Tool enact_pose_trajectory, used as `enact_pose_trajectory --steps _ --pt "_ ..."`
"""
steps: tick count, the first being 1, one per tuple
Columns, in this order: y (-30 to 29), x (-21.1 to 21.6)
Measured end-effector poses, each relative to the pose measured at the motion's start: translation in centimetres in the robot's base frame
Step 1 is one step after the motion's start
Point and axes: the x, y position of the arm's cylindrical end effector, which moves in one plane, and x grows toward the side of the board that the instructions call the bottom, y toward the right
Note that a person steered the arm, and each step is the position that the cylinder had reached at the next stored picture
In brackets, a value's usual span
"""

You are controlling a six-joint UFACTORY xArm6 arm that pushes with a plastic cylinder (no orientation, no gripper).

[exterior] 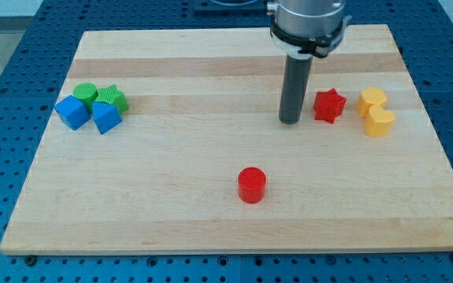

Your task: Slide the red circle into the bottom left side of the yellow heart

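Item: one pushing arm with no gripper to open or close, ending in a straight dark matte rod; my tip [290,121] stands on the pale, banded wooden table [211,220], just at 9 o'clock of the red star-shaped plastic block [329,105] and apart from it by a narrow gap. Task piece: the red circular plastic block [252,185], a short smooth cylinder, lies alone toward the view's bottom centre, at roughly 7 o'clock from my tip and well apart from it. Target: the yellow heart-shaped plastic block [380,122], at 3 o'clock of the star, with a second yellow block [372,101] of faceted outline touching it at 11 o'clock. Step in hand, as judged: approach, no contact with the circle yet. The next move calls for bringing my tip round to the circle's 8 o'clock side, then pushing toward 2 o'clock so it meets the heart's lower left without clipping the star. Unconcerned stock, at the view's left: a green cylinder [85,93], a green star-like block [112,97], two blue angular blocks [72,112] [105,118], clustered and touching.
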Motion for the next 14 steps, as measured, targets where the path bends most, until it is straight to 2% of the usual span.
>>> enact_pose_trajectory --steps 1,3,4,5,7,8,9,12,13,14 --pt "0.5 -1.8" --pt "6.5 -1.9" --pt "6.4 -1.9" --pt "0.0 -1.2" --pt "-16.6 5.3" --pt "-21.6 9.5" --pt "-21.4 13.0" --pt "0.1 13.0" --pt "0.3 14.3" --pt "0.3 17.9"
